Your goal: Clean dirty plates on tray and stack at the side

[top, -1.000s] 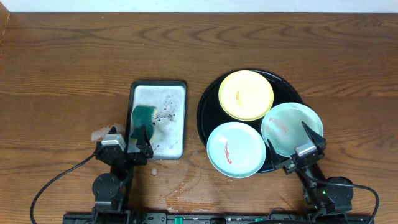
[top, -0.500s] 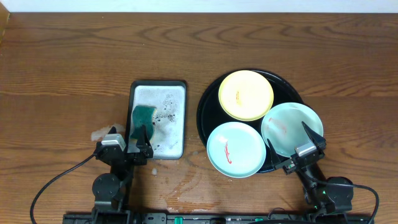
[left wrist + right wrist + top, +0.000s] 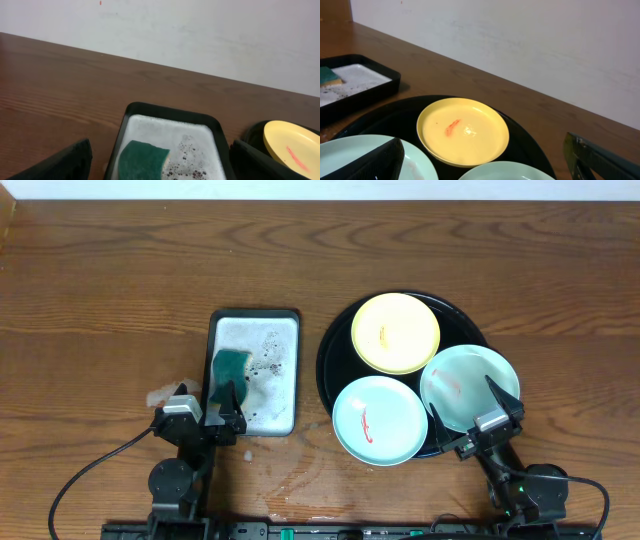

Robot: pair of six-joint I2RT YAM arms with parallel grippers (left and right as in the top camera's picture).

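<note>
Two pincers at rest: the left pincer [image 3: 205,402] stands with its fingers wide apart and nothing between them, close to the near edge of the counter [image 3: 120,280], left of the middle. One of its fingers reaches over the near left corner of a small grey rectangular tray [image 3: 256,311] with a black rim. Foam and dark specks cover this tray's floor, and a green sponge [image 3: 229,365] lies in its near left part, just ahead of the fingers. A wet patch [image 3: 300,470] shines on the wood beside the tray's near left corner.

The right pincer [image 3: 460,395], also spread wide and gripping nothing, hovers over the near side of the pale mint-white plate [image 3: 455,375], toward the counter's near right. That plate, faintly smeared with red, overhangs the right rim of the large round black tray [image 3: 333,350], which sits right of the counter's middle. The light blue plate [image 3: 378,420], marked with a red streak, lies at the tray's near left and juts past its rim. The yellow plate [image 3: 395,332], carrying a small red mark, lies wholly inside, on the tray's far side. All three plates lie flat, side by side, close together.
</note>
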